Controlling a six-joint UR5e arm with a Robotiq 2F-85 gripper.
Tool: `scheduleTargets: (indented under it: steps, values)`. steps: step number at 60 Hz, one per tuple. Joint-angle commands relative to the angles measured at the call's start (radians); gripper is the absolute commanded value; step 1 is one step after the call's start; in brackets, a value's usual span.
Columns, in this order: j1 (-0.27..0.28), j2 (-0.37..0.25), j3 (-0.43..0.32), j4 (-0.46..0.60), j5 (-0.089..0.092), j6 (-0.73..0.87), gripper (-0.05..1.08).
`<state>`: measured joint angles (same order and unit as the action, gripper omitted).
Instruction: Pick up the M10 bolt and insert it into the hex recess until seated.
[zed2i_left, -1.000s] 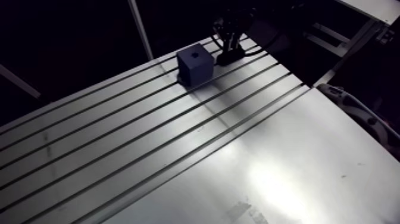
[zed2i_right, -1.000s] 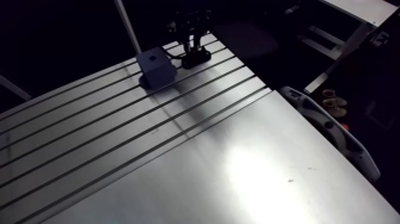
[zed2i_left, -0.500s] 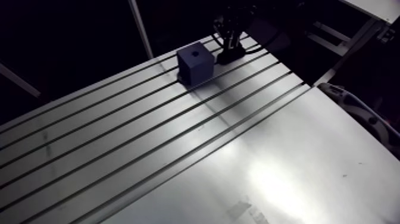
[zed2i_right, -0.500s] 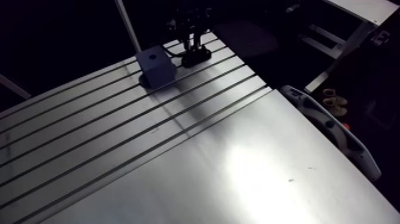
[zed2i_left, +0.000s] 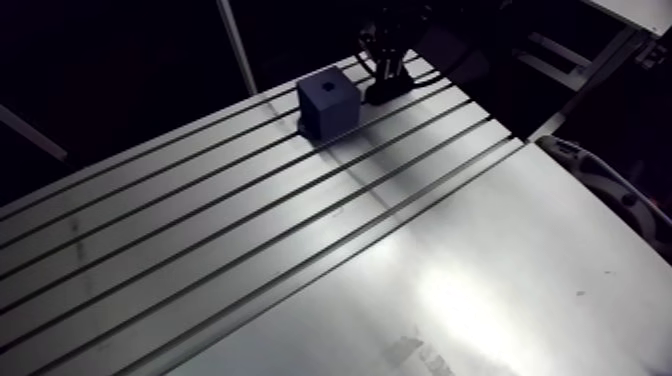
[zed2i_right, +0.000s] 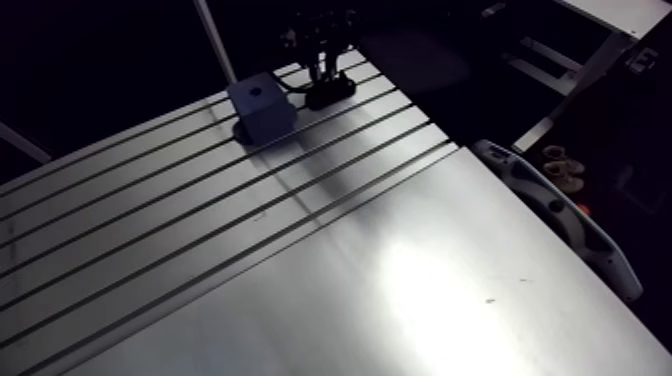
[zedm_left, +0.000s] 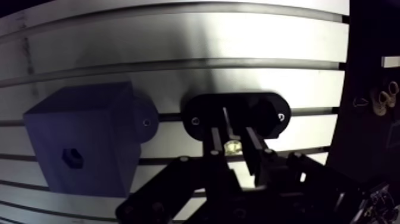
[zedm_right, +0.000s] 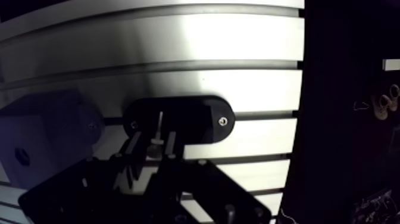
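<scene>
Inspector: Nothing on the bench (zedm_left: 178, 42) had shifted since the earlier frames. Only the arm view itself had moved slightly, so the camera had moved. The blue block (zedm_left: 83, 146) and the black oval holder (zedm_left: 202, 113) kept their places just beside each other.

Clerk: And the M10 bolt (zedm_left: 233, 146)?

Inspector: It sat between the fingers (zedm_left: 215, 143) of the gripper (zedm_left: 233, 128), directly over the holder. Its long axis ran in line with the fingers. The bright head was nearer the gripper and the thin shank pointed down toward the holder. Whether the tip was in the holder could not be told.

Clerk: State of the fingers?

Inspector: Apart, not yet clamped on the bolt, one on each side.

Clerk: The hex recess (zedm_left: 72, 158)?

Inspector: It was in the block's top face, facing up, to one side of the gripper and apart from the bolt.
</scene>
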<state>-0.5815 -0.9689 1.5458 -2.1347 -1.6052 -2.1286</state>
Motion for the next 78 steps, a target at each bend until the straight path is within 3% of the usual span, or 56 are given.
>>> scheduleTargets:
  steps: [1,78]
  values:
    - [0.000,0.002,-0.001,0.000,0.000,0.000,0.68]
    - [0.000,-0.032,-0.001,0.018,0.000,0.000,0.72]
